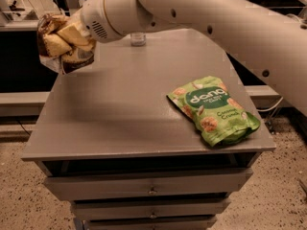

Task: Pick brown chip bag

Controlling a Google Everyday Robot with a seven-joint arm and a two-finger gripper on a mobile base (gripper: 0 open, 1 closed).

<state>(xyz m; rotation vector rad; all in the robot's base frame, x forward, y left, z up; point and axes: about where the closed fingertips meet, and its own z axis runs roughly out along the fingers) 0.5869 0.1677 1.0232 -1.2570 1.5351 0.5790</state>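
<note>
The brown chip bag [64,43] is crumpled, dark brown with pale yellow parts, and hangs in the air above the far left corner of the grey cabinet top [115,109]. My gripper [79,36] is at the end of the white arm [201,18] that reaches in from the upper right. It is shut on the bag and holds it clear of the surface. The bag hides most of the fingers.
A bright green "dang" pouch [213,111] lies flat on the right side of the cabinet top, near its front edge. A clear bottle [138,38] stands at the back. Drawers [152,189] sit below the top. Speckled floor surrounds the cabinet.
</note>
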